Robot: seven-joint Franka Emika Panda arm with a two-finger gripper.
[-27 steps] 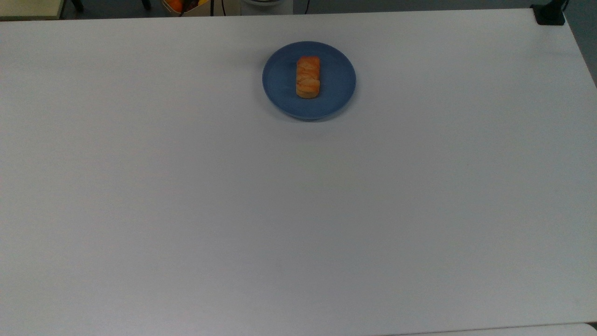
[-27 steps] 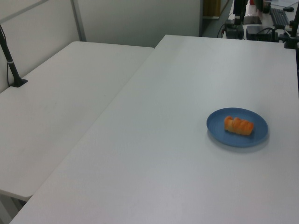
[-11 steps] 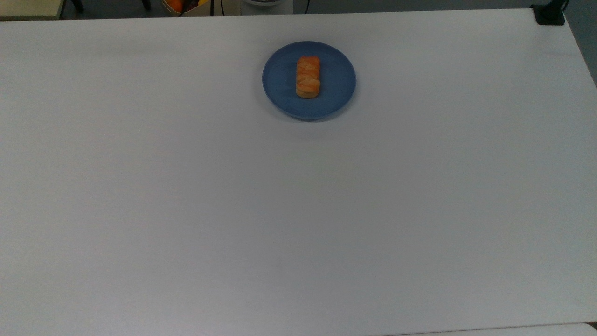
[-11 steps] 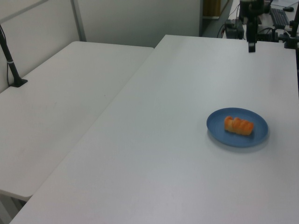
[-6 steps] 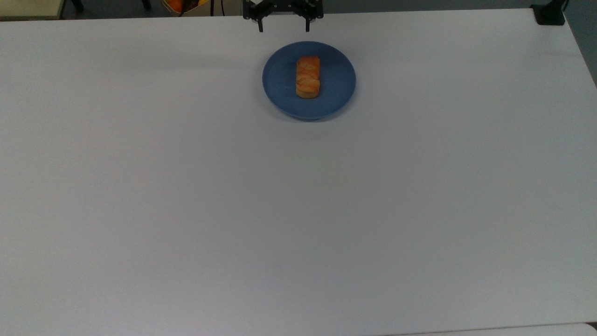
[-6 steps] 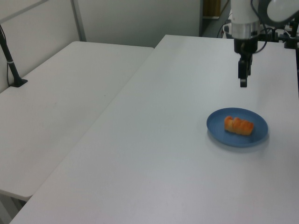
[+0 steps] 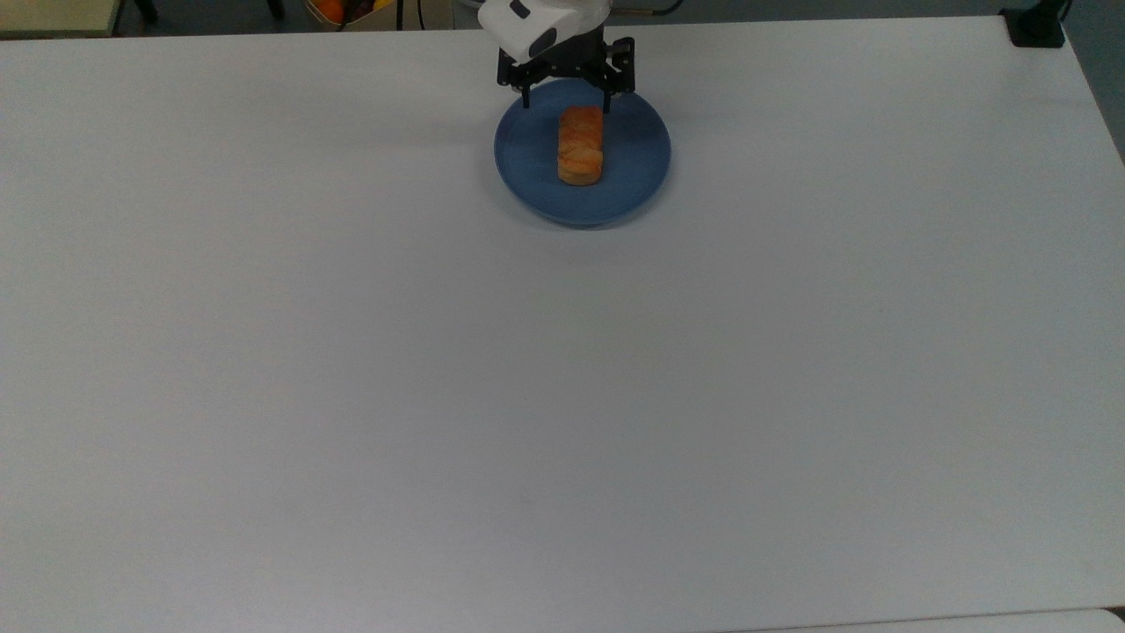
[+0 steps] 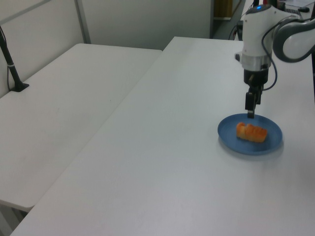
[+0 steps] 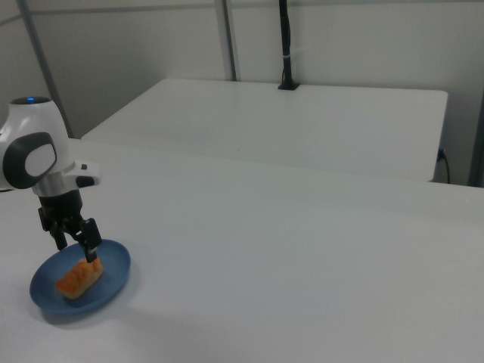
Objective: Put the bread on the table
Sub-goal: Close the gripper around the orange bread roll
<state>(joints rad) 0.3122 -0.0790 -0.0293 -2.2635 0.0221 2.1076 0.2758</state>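
The bread lay in the middle of the blue plate, its long axis running 12 to 6 o'clock in the top view. The plate sat on the tabletop toward 12 o'clock. The end effector hung over the plate's 12 o'clock rim, fingers spread wide and gripping nothing; half a second earlier it was beyond the rim. The right view showed a black post on the neighbouring table.
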